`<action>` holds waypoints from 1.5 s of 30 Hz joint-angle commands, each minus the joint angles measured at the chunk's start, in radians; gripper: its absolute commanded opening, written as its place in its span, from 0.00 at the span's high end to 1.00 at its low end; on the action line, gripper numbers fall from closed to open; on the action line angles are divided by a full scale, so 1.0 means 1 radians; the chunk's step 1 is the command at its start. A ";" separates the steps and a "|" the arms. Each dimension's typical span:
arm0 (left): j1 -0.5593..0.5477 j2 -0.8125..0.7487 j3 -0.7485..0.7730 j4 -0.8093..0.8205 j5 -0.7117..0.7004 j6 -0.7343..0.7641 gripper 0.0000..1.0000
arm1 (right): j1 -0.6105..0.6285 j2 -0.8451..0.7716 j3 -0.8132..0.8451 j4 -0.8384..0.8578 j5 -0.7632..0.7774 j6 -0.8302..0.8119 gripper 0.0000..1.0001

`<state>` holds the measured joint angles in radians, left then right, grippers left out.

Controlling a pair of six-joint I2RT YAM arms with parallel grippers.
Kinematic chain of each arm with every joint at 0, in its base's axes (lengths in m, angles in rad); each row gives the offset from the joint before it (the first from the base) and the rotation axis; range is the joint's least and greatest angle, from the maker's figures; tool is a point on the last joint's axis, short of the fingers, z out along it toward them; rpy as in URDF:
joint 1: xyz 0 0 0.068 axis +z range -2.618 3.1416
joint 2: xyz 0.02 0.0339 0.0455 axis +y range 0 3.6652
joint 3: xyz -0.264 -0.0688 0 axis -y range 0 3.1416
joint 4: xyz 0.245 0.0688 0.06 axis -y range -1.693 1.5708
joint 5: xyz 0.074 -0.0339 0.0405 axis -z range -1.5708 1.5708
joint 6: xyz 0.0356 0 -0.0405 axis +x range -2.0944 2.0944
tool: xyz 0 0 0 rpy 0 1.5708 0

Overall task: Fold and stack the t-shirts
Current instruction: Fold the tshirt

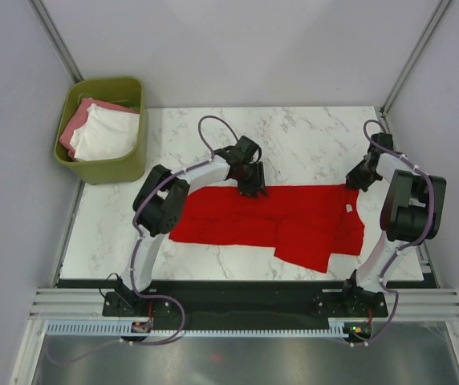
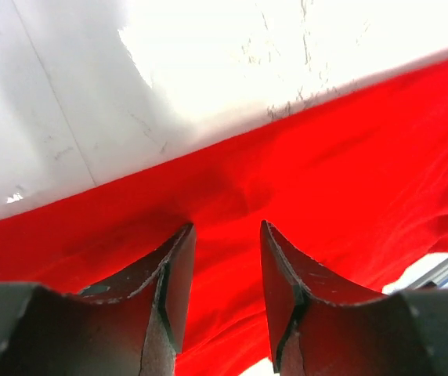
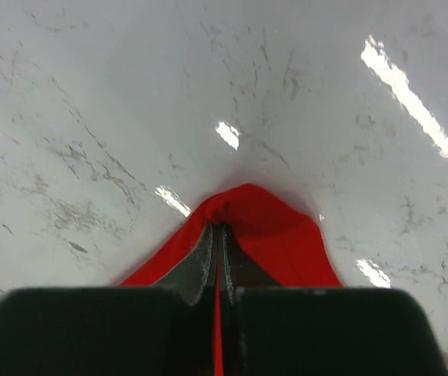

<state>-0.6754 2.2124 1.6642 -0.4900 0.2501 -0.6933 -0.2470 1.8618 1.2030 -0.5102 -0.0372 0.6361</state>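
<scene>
A bright red t-shirt (image 1: 253, 220) lies spread across the marble table, with a small white label (image 1: 348, 209) near its right end. My left gripper (image 1: 251, 186) stands over the shirt's far edge. In the left wrist view its jaws (image 2: 225, 227) are apart, tips down on the red cloth (image 2: 349, 157), with nothing pinched between them. My right gripper (image 1: 355, 181) is at the shirt's far right corner. In the right wrist view it (image 3: 218, 227) is shut on a raised fold of the red cloth (image 3: 279, 235). A white t-shirt (image 1: 105, 136) and a pink t-shirt (image 1: 77, 124) lie in the bin.
An olive-green plastic bin (image 1: 101, 170) sits on the table's far left corner. Bare marble (image 1: 310, 136) stretches behind the red shirt. Grey walls and metal posts close in the back and sides. The arm bases stand at the near edge.
</scene>
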 commanded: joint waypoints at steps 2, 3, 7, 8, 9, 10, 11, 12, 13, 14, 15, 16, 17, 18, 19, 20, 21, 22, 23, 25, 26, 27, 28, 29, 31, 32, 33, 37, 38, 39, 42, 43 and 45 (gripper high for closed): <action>0.043 0.047 0.022 -0.051 -0.026 0.043 0.53 | -0.018 0.074 0.133 0.035 0.025 0.014 1.00; 0.059 0.052 0.029 -0.055 -0.028 0.046 0.53 | -0.023 0.089 0.150 0.035 0.025 0.019 1.00; 0.083 0.059 0.045 -0.068 -0.029 0.064 0.53 | -0.037 0.160 0.251 0.041 -0.001 0.028 0.89; 0.083 0.056 0.043 -0.071 -0.034 0.070 0.52 | -0.038 0.183 0.300 0.039 -0.016 0.028 0.67; 0.086 0.050 0.040 -0.073 -0.041 0.077 0.51 | -0.037 0.189 0.320 0.041 -0.033 0.024 0.58; 0.085 0.034 0.039 -0.076 -0.044 0.089 0.48 | -0.038 0.189 0.351 0.035 -0.044 0.020 0.56; 0.086 0.018 0.035 -0.076 -0.049 0.093 0.47 | -0.037 0.180 0.357 0.029 -0.053 0.020 0.54; 0.086 0.004 0.028 -0.078 -0.048 0.097 0.43 | -0.034 0.166 0.357 0.022 -0.052 0.020 0.53; 0.086 -0.028 0.025 -0.078 -0.041 0.110 0.38 | -0.032 0.128 0.342 0.012 -0.052 0.019 0.52; 0.088 -0.046 0.025 -0.081 -0.040 0.118 0.36 | -0.031 0.105 0.327 0.003 -0.050 0.017 0.50; 0.088 -0.066 0.016 -0.082 -0.044 0.123 0.35 | -0.028 0.079 0.308 -0.010 -0.040 0.017 0.47; 0.088 -0.092 0.009 -0.088 -0.049 0.136 0.33 | -0.026 0.053 0.285 -0.020 -0.038 0.020 0.46; 0.089 -0.135 0.006 -0.105 -0.057 0.144 0.31 | -0.020 -0.013 0.226 -0.034 -0.038 0.019 0.44; 0.097 -0.160 -0.003 -0.113 -0.070 0.153 0.31 | -0.011 -0.048 0.190 -0.045 -0.024 0.022 0.40; 0.103 -0.183 -0.012 -0.123 -0.074 0.155 0.30 | -0.005 -0.088 0.153 -0.056 -0.015 0.028 0.40; 0.109 -0.228 -0.035 -0.128 -0.072 0.155 0.30 | 0.005 -0.171 0.070 -0.065 -0.007 0.043 0.40; 0.128 -0.253 -0.050 -0.137 -0.075 0.156 0.30 | 0.026 -0.217 0.023 -0.067 0.002 0.056 0.40; 0.137 -0.275 -0.070 -0.139 -0.075 0.152 0.29 | 0.040 -0.261 -0.021 -0.070 0.005 0.066 0.41; 0.151 -0.324 -0.111 -0.142 -0.077 0.147 0.29 | 0.055 -0.347 -0.105 -0.077 0.014 0.094 0.42; 0.194 -0.370 -0.159 -0.144 -0.074 0.129 0.29 | 0.109 -0.430 -0.186 -0.080 0.023 0.117 0.44; 0.207 -0.390 -0.211 -0.144 -0.071 0.123 0.30 | 0.126 -0.497 -0.254 -0.093 0.029 0.141 0.46; 0.233 -0.429 -0.236 -0.142 -0.074 0.114 0.30 | 0.158 -0.530 -0.288 -0.097 0.031 0.154 0.48; 0.246 -0.447 -0.262 -0.142 -0.077 0.110 0.30 | 0.172 -0.586 -0.354 -0.105 0.031 0.169 0.48; 0.257 -0.462 -0.308 -0.144 -0.080 0.109 0.30 | 0.181 -0.611 -0.387 -0.105 0.031 0.183 0.49; 0.283 -0.508 -0.352 -0.142 -0.094 0.107 0.30 | 0.202 -0.666 -0.466 -0.099 0.031 0.215 0.49; 0.289 -0.523 -0.391 -0.142 -0.100 0.110 0.30 | 0.210 -0.679 -0.486 -0.099 0.031 0.220 0.49; 0.299 -0.548 -0.408 -0.142 -0.115 0.116 0.31 | 0.224 -0.690 -0.502 -0.102 0.052 0.229 0.49; 0.335 -0.585 -0.477 -0.142 -0.123 0.118 0.32 | 0.236 -0.728 -0.594 -0.105 0.074 0.249 0.49; 0.349 -0.588 -0.497 -0.142 -0.123 0.121 0.32 | 0.238 -0.730 -0.606 -0.097 0.076 0.251 0.49; 0.356 -0.591 -0.504 -0.144 -0.124 0.129 0.33 | 0.238 -0.728 -0.617 -0.090 0.079 0.252 0.49; 0.385 -0.606 -0.538 -0.142 -0.140 0.140 0.33 | 0.238 -0.692 -0.631 -0.059 0.100 0.247 0.50; 0.392 -0.609 -0.550 -0.142 -0.140 0.143 0.33 | 0.238 -0.663 -0.625 -0.041 0.106 0.238 0.52; 0.407 -0.609 -0.563 -0.142 -0.144 0.149 0.34 | 0.236 -0.629 -0.611 -0.022 0.126 0.228 0.54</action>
<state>-0.2916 1.6463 1.1198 -0.6380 0.1310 -0.5888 -0.0132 1.1938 0.5728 -0.5926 0.0341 0.8604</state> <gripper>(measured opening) 0.668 0.473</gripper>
